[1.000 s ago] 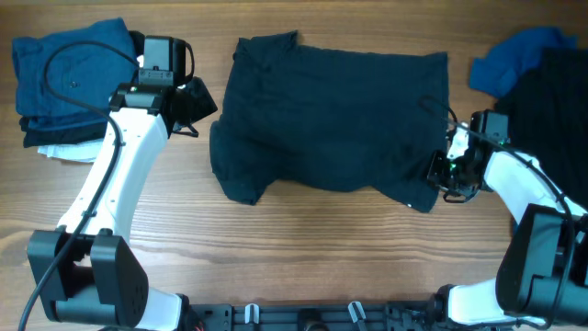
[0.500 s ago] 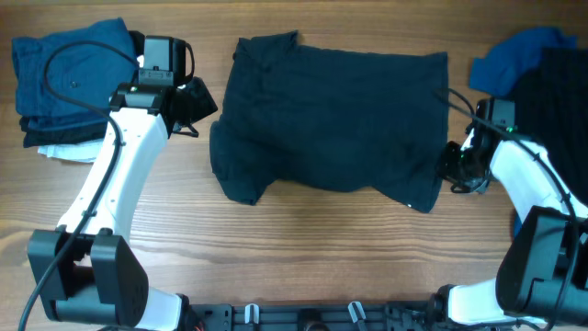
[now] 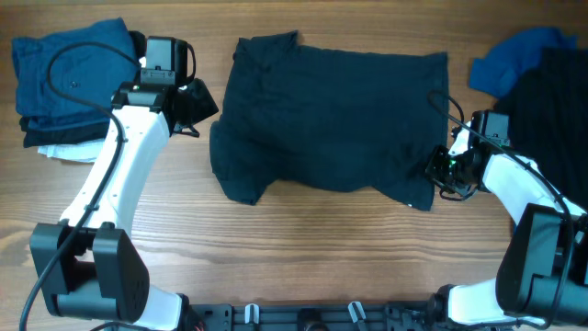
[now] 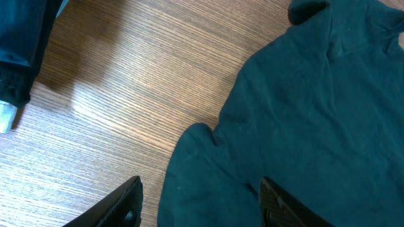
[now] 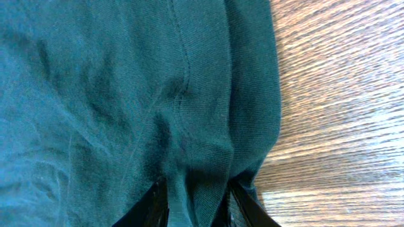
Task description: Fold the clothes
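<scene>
The near-black navy shirt [image 3: 331, 119] of the clothes lies spread flat in the middle of the table, collar end to the left. My left gripper [image 3: 197, 103] hovers open at its lower left sleeve. In the left wrist view the fingers [image 4: 126, 205] straddle the sleeve's edge [image 4: 189, 164] without touching the cloth. My right gripper [image 3: 439, 172] sits at the shirt's lower right hem. The right wrist view shows a fold of the shirt [image 5: 126, 94] lying loose between the two narrow-set fingers [image 5: 154, 205] of this gripper [image 5: 197, 211].
A folded stack of blue, dark and white garments [image 3: 64, 74] sits at the far left, just behind my left arm. A loose pile of blue [image 3: 514, 60] and black cloth [image 3: 556, 101] lies at the far right. Bare wood [image 3: 322, 248] runs along the front.
My right gripper swung a little out to the right, then came back onto the shirt's hem. The left arm and the shirt have stayed still.
</scene>
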You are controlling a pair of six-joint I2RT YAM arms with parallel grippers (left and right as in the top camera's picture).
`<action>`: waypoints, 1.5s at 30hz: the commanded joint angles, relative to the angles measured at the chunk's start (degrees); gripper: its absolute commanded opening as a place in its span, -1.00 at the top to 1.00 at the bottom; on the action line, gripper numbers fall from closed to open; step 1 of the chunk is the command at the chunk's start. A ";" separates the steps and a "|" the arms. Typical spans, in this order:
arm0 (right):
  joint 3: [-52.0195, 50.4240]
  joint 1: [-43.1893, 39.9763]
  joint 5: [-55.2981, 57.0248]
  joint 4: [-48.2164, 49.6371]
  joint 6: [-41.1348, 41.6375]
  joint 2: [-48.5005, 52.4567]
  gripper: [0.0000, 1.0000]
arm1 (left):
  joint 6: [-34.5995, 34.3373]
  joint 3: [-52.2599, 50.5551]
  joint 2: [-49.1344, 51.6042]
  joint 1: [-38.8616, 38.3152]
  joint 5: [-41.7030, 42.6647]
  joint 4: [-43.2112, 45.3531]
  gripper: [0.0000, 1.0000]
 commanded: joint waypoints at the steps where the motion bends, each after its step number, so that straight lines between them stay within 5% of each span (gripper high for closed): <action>1: -0.48 0.13 -1.44 -0.46 0.02 0.59 0.34 | -0.52 -0.31 0.61 0.22 0.24 -0.07 -0.17; 4: -0.48 0.13 -1.25 -0.70 -0.74 0.59 0.46 | -0.52 -0.31 0.61 0.22 0.24 -0.07 -0.17; 6: -0.48 0.13 -0.70 -0.81 -1.36 0.59 0.91 | -0.52 -0.31 0.61 0.22 0.24 -0.07 -0.17; 10: 0.24 0.11 7.26 -3.96 -1.36 0.59 0.91 | -0.52 -0.31 0.61 0.22 0.24 -0.07 -0.18; 13: 3.96 -0.22 23.67 -13.05 4.74 0.59 0.91 | -0.50 -0.31 0.70 0.22 0.22 -0.07 -0.18; 17: 4.44 -1.22 26.53 -9.88 7.45 0.61 0.91 | -0.52 -0.33 2.05 0.22 0.22 -0.04 -0.20; 21: 4.55 -1.27 18.14 -1.51 0.07 0.61 -0.07 | -0.52 -0.33 4.37 0.22 0.46 0.00 -0.20; 31: 7.82 -1.27 5.55 -15.06 0.22 0.59 -0.40 | 4.37 -1.01 4.20 -0.68 17.99 -22.56 -0.20; 34: 7.82 -1.27 5.60 -14.78 0.24 0.59 -0.40 | 5.79 -5.66 4.22 -3.30 18.08 -20.57 -0.20; 37: 7.82 -1.27 5.57 -14.43 0.20 0.59 0.08 | 6.14 -9.86 4.37 -3.98 17.66 -12.57 -0.11; 38: 7.82 -1.27 5.53 -14.67 0.17 0.59 0.72 | 6.88 -11.93 4.44 -3.98 17.68 -8.59 0.14; 39: 7.82 -1.25 4.24 -14.84 0.04 0.59 0.91 | 7.06 -13.22 4.44 -3.98 17.68 -5.81 0.46; 40: 7.82 -1.25 1.18 -14.82 -0.50 0.59 0.91 | 7.04 -14.01 4.44 -3.98 17.79 -4.13 0.88; 42: 7.82 -0.66 -9.99 -14.14 -9.29 0.59 0.91 | 7.08 -15.13 4.46 -3.98 17.86 -0.66 0.92; 45: 7.80 1.70 -11.78 -13.94 -10.56 0.59 0.91 | 7.06 -15.23 5.44 -4.15 17.88 3.21 0.92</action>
